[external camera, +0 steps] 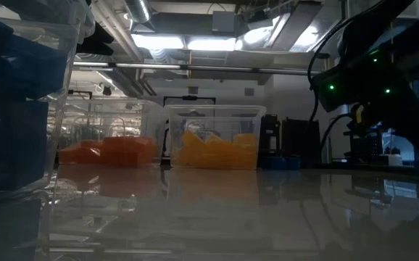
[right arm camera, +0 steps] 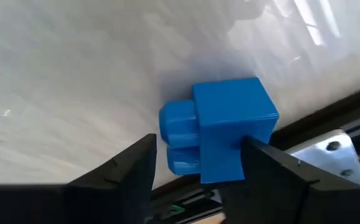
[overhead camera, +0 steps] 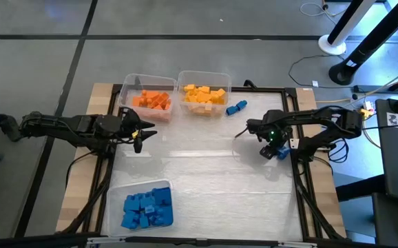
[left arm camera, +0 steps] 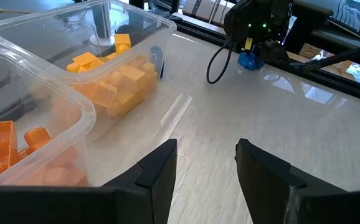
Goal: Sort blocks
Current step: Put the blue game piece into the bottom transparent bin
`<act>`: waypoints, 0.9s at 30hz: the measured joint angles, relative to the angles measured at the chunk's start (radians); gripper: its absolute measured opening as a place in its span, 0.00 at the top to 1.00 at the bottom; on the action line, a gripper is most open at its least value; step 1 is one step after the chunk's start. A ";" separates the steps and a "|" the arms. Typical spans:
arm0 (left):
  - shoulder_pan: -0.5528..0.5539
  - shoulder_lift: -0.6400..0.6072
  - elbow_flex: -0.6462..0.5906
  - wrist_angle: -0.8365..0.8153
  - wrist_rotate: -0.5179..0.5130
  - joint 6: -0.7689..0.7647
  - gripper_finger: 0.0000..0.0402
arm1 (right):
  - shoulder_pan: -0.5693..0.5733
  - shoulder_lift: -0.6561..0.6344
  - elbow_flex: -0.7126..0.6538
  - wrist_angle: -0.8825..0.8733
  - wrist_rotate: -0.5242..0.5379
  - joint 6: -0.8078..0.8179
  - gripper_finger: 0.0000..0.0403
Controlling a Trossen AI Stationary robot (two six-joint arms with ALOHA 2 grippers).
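Right gripper [right arm camera: 195, 163] sat low at the table's [overhead camera: 206, 179] right edge, fingers spread around a blue block [right arm camera: 220, 129], one finger touching it; can't tell if it gripped. Left gripper [left arm camera: 205, 165] hovered spread and empty beside the orange bin [overhead camera: 146, 95]. Another blue block [overhead camera: 236, 107] lay just right of the yellow bin [overhead camera: 204, 88]. Blue bin [overhead camera: 142, 204] sat at the near edge.

Low view dim, backlit by ceiling strip lights [external camera: 195, 42] — glare streaks on glossy white table [overhead camera: 206, 172]; blue plastic brick [right arm camera: 220, 130] edges soft.
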 joint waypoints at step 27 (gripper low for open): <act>0.000 0.000 0.000 0.000 0.000 -0.021 0.63 | 0.243 0.002 0.254 0.278 0.145 -0.186 0.43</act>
